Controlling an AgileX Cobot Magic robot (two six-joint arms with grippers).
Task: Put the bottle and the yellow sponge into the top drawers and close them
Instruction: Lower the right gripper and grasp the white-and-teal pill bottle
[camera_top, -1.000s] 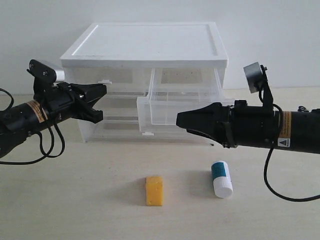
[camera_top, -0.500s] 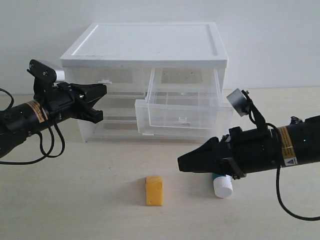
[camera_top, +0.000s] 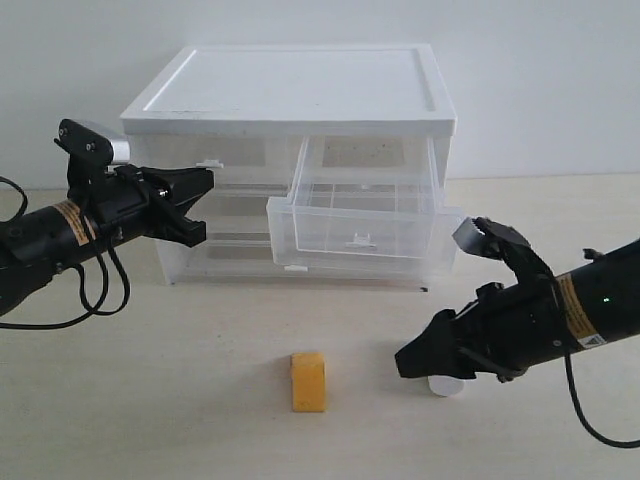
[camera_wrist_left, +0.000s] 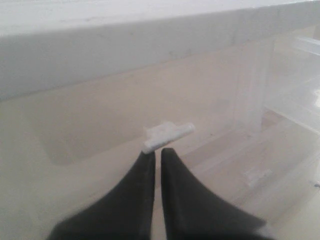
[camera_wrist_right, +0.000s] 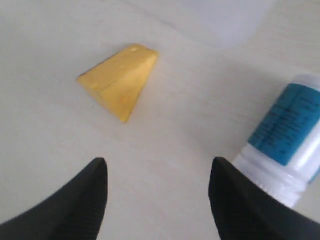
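Well, early days: right top drawer (camera_top: 355, 225) stands open (left top drawer (camera_top: 215, 170) shut), nothing stowed. Bottle (camera_wrist_right: 287, 135) and yellow sponge (camera_top: 308, 381) lie on the worktop (camera_top: 150, 400). The spread right hand (camera_top: 410, 362) hangs beside the bottle. The left hand (camera_wrist_left: 156, 152), pressed almost together, sits at the shut drawer's handle (camera_wrist_left: 167, 136).

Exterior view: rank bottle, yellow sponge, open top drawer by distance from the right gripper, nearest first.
1. bottle, directly under the right gripper, mostly hidden by it.
2. yellow sponge, toward the scene's middle.
3. open top drawer, farther back, pulled out.
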